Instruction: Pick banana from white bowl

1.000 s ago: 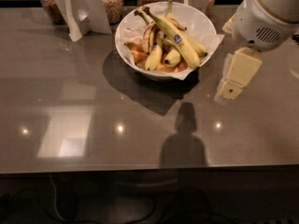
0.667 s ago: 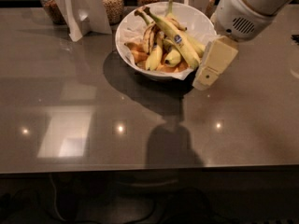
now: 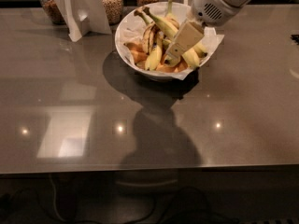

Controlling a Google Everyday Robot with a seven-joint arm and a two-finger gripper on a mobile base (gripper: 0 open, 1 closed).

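The white bowl (image 3: pixel 122 37) with its paper liner stands at the back middle of the grey table. The banana (image 3: pixel 162 23), long and bright yellow with a greenish-brown stem pointing back-left, lies across the top of the fruit pile. My gripper (image 3: pixel 174 55) reaches down from the upper right into the bowl. It sits right over the middle of the banana and hides that part, including any sticker. I cannot see whether it touches the banana.
A brown-streaked banana (image 3: pixel 148 35) and a short stubby banana (image 3: pixel 154 57) lie beside the long one. Glass jars of grains (image 3: pixel 112 3) and a white folded stand (image 3: pixel 81 8) are behind the bowl at the left. The table's front edge (image 3: pixel 149 169) runs below.
My gripper has moved left and back from beside the bowl's right rim to over the bananas inside it. The camera view has not changed.
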